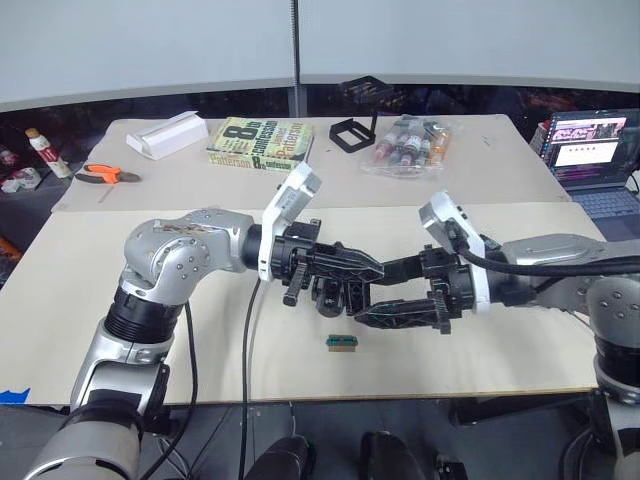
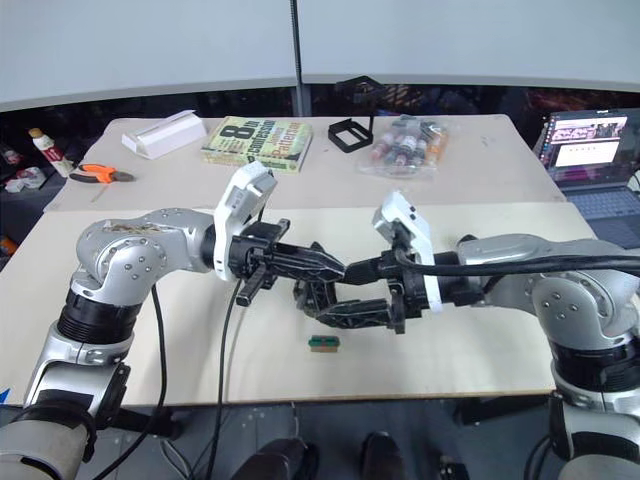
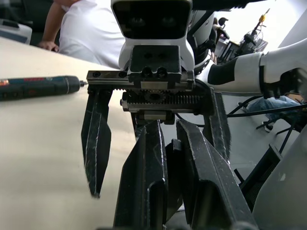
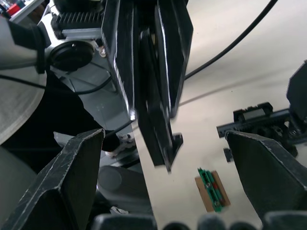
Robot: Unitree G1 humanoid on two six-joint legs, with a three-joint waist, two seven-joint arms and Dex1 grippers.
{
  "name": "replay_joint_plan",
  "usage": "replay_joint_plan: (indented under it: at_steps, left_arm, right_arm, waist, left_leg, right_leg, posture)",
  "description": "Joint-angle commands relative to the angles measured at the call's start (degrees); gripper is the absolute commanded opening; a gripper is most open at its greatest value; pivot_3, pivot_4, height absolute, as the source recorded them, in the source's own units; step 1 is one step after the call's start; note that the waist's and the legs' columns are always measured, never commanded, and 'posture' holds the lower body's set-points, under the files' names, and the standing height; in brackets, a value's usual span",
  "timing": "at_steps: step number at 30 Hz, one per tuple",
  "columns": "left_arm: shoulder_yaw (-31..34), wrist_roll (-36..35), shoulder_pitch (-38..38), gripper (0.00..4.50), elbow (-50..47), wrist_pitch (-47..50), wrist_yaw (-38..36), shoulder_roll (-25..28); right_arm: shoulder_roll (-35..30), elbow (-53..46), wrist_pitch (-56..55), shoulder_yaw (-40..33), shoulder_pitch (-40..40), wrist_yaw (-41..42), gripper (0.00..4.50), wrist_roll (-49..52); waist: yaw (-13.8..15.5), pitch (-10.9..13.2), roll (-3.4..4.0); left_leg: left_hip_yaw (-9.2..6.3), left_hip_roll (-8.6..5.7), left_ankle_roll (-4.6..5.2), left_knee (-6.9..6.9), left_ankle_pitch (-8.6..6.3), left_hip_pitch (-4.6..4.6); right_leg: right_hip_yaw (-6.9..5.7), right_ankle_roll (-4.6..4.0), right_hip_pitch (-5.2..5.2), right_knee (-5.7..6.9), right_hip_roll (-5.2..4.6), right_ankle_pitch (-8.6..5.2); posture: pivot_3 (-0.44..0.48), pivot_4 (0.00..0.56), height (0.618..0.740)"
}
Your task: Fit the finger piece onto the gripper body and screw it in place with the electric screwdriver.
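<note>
Small green-and-brown rectangular block (image 1: pixel 343 342) lies on the tan bench (image 1: pixel 90 290) nearest; beyond it the left tool (image 1: pixel 375 268), clamped on the small black wedge-shaped finger piece (image 4: pixel 160 139), points its long axis toward the wide-open, empty right tool (image 1: pixel 365 303) beside the chunky black gripper body (image 1: pixel 330 293)

The two arms meeting at mid-table cover most of the gripper body (image 1: pixel 330 292), the electric screwdriver (image 3: pixel 38 86) runs off the left wrist view's edge so its handle end is cut, and the laptop (image 1: pixel 590 150) at far right is clipped by the frame
</note>
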Motion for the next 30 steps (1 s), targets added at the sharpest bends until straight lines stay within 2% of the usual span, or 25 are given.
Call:
replay_joint_plan:
  at_steps: [1,6,7,8,17,22,25,27,29,30]
  left_arm:
    - [0.78,0.14,-1.06,0.00,-0.96,0.13,-0.12,-0.51]
    - [1.09,0.27,-1.00,0.00,-1.18,0.60,0.63,-1.23]
    - [1.13,0.30,-0.93,0.00,-1.25,0.64,0.65,-1.22]
    - [1.28,0.25,-0.87,0.00,-1.24,0.73,0.83,-1.26]
    - [1.63,0.32,-0.83,0.00,-1.31,0.83,-0.24,-0.04]
    - [1.12,0.72,-0.63,0.00,-1.85,-0.47,-2.46,0.38]
    - [3.52,-2.15,0.04,0.00,-1.74,-0.61,-3.62,-0.71]
    - [4.26,-1.06,0.94,0.00,-1.97,-2.79,-3.60,-0.66]
    - [5.66,0.64,2.12,1.00,-1.78,-6.81,-3.20,-1.43]
    - [6.60,0.89,2.78,1.34,-1.42,-8.60,-3.89,-1.49]
  right_arm:
    - [1.91,0.36,1.61,-1.14,-2.18,-2.76,4.46,2.73]
    - [3.17,0.21,2.68,0.10,-2.92,-4.74,4.46,2.15]
    - [2.90,-0.13,2.53,0.44,-2.70,-4.53,3.95,1.74]
    - [2.72,-0.37,2.35,0.67,-2.38,-4.49,3.74,1.41]
    - [1.68,-1.14,1.83,0.51,-0.68,-3.86,0.54,1.96]
    - [1.58,-1.35,1.31,0.57,-0.56,-2.61,0.44,1.84]
    - [1.34,-1.72,0.35,0.16,0.22,-1.48,0.44,1.71]
    - [0.94,-2.48,-1.31,-0.31,1.40,-0.22,0.44,1.25]
    - [0.48,-3.38,-3.94,-0.64,2.74,1.07,0.44,0.30]
    - [0.37,-3.75,-5.22,-0.89,3.42,1.52,0.43,-0.09]
  waist:
    - [0.01,0.00,0.00]
    - [0.00,0.00,0.00]
    - [-0.02,0.00,0.00]
    - [-0.04,0.00,0.00]
    - [-0.06,0.00,0.00]
    - [-0.05,0.00,0.00]
    - [-0.06,0.00,0.00]
    - [-0.05,0.00,0.00]
    - [-0.05,0.00,0.00]
    - [-0.03,0.00,0.00]
  left_leg:
    - [0.00,0.00,0.00,0.00,0.00,0.00]
    - [0.00,-0.01,0.00,0.00,0.00,0.00]
    - [0.00,-0.01,0.00,0.00,0.00,0.00]
    - [0.00,-0.01,0.00,0.00,0.00,0.00]
    - [0.00,-0.01,0.00,0.00,0.00,0.00]
    - [0.00,0.00,0.00,0.01,0.00,0.00]
    - [0.00,0.00,0.00,0.00,0.00,0.00]
    - [0.00,0.00,0.00,0.00,0.00,0.00]
    - [0.00,-0.01,0.00,0.01,0.00,0.00]
    - [0.00,0.00,0.00,0.02,0.00,0.00]
  right_leg:
    - [0.00,0.00,0.00,0.00,0.00,0.00]
    - [0.00,0.00,0.00,0.00,0.00,0.00]
    - [-0.01,0.00,-0.02,0.00,0.00,0.00]
    - [-0.01,0.00,-0.02,0.00,0.01,0.00]
    - [-0.01,0.00,-0.02,0.01,0.01,0.00]
    - [-0.01,0.00,-0.02,0.02,0.02,0.00]
    - [-0.01,0.00,-0.02,0.02,0.01,0.00]
    - [-0.01,0.00,-0.02,0.01,0.02,0.00]
    - [-0.01,0.00,-0.02,0.01,0.01,0.00]
    - [-0.02,0.00,-0.02,0.01,0.01,0.00]
  posture:
    - [0.000,0.150,0.740]
    - [0.000,0.150,0.740]
    - [0.000,0.150,0.740]
    - [0.000,0.150,0.740]
    - [0.000,0.150,0.740]
    - [0.000,0.150,0.740]
    - [0.000,0.150,0.740]
    - [0.000,0.150,0.740]
    - [0.000,0.150,0.740]
    - [0.000,0.150,0.740]
